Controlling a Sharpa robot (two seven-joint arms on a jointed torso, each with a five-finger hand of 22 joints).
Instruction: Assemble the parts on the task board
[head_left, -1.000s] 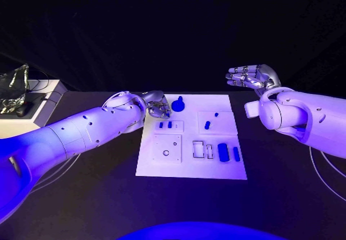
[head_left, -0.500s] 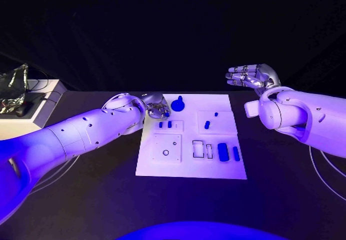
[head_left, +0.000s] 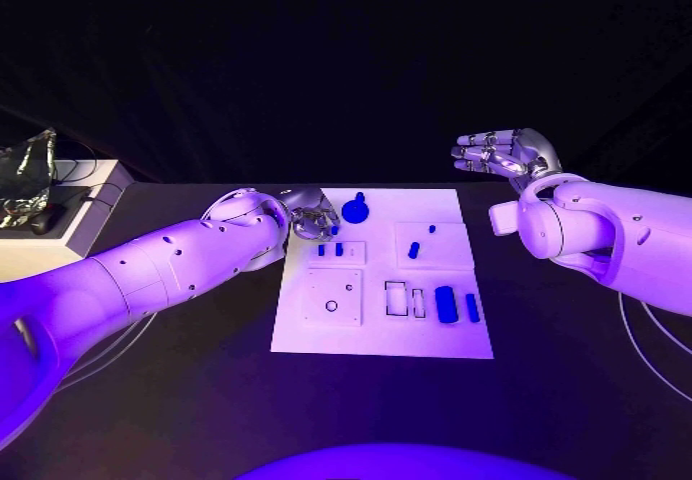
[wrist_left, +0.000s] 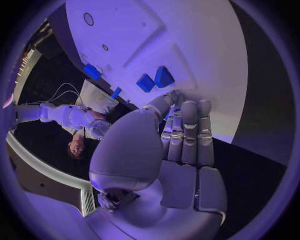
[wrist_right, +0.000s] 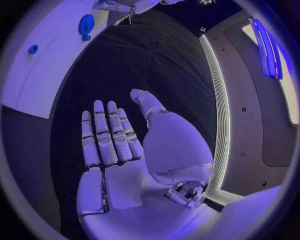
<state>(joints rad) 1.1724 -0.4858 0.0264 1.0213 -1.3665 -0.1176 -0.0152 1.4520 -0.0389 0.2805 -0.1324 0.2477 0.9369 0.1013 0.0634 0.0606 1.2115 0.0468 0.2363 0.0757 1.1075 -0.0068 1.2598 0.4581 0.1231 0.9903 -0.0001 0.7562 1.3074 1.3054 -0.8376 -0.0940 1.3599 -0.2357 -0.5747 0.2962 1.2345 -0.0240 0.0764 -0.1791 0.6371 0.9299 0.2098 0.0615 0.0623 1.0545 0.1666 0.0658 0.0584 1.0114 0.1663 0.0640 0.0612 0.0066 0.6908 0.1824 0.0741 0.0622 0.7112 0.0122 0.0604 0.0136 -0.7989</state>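
- A black table (head_left: 173, 400) spans the head view, bearing the white task board (head_left: 378, 330) at its middle.
- The left arm (head_left: 144, 270) reaches in across the table toward the board's far left corner; the right arm (head_left: 606, 235) is raised off to the board's right.
- The left hand (head_left: 310, 215) hangs at the board's far left edge, just beside the round blue part (head_left: 356, 210). In the left wrist view its fingers (wrist_left: 187, 132) lie curled and side by side over the board's edge, the thumb bent across near them; whether anything is pinched there cannot be told.
- The right hand (head_left: 502, 153) is held up clear of the table beyond the board's far right corner, palm bare, fingers (wrist_right: 106, 135) extended and slightly apart, holding nothing.
- Small blue parts rest on the board: a pair of short blocks (head_left: 330, 250) near the left hand, a peg (head_left: 414, 250) in the right panel, and two longer bars (head_left: 457, 304) toward the near right.
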